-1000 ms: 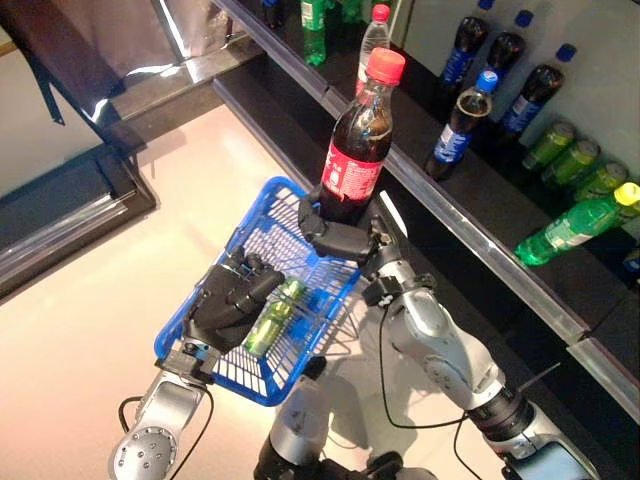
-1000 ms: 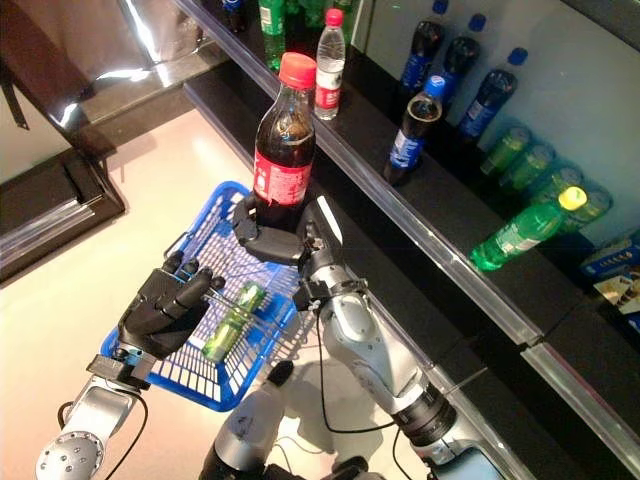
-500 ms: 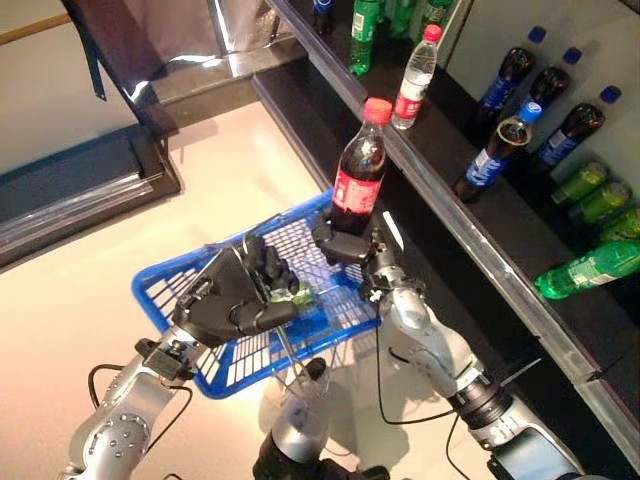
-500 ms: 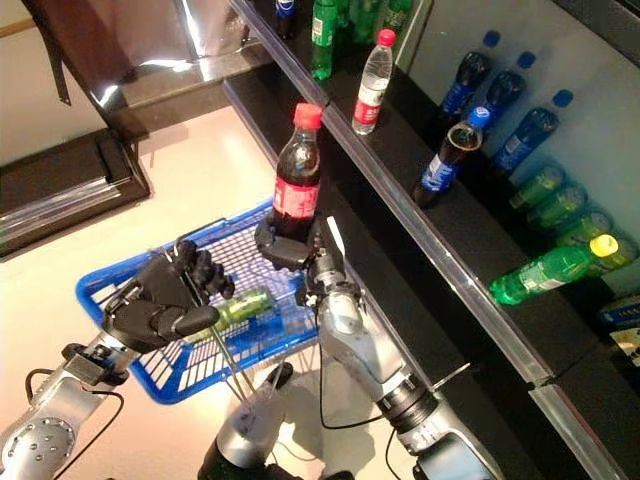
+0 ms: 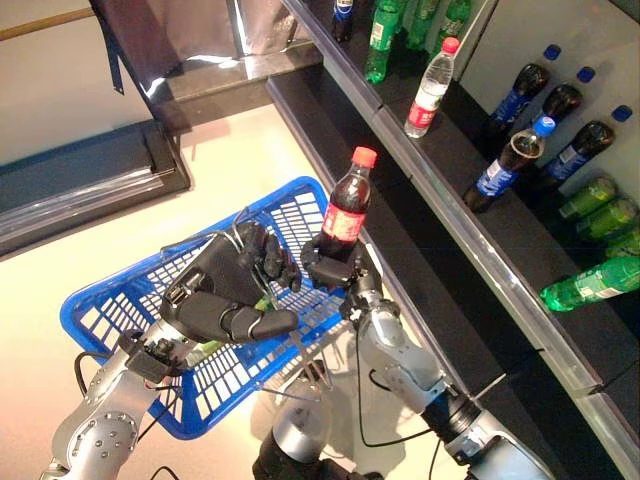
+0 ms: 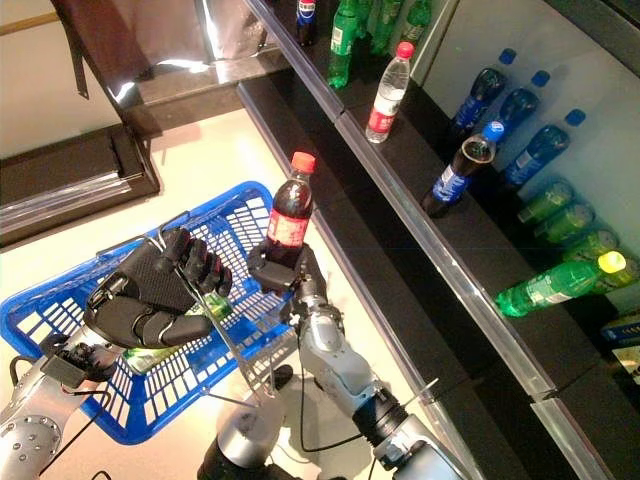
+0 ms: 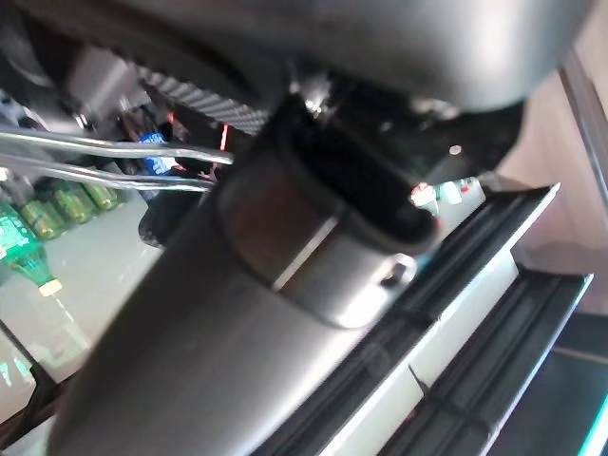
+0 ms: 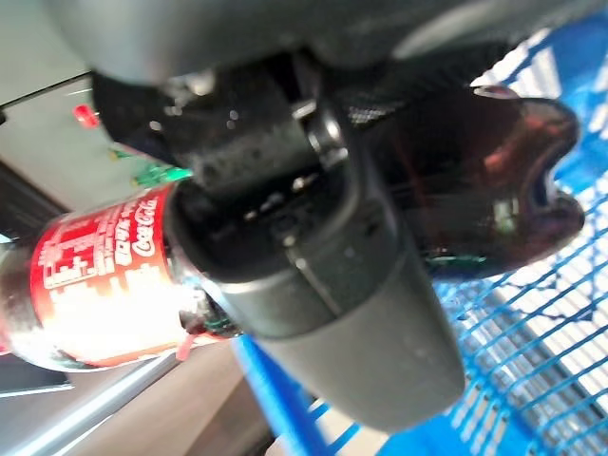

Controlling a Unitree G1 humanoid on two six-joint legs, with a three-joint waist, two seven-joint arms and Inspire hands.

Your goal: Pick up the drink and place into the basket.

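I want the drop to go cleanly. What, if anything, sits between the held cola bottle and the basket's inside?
Nothing visible blocks it. The right hand holds the cola bottle upright at the blue basket rim. The left hand grips the wire handle beside it, and a green bottle lies inside, mostly under that hand.

A dark cola bottle (image 5: 343, 222) with red cap stands upright, seemingly above the blue basket's (image 5: 110, 305) rim.

A clear water bottle (image 5: 428, 87) stands on the dark shelf (image 5: 470, 215) among dark cola bottles (image 5: 500, 165) and green bottles (image 5: 590, 285).
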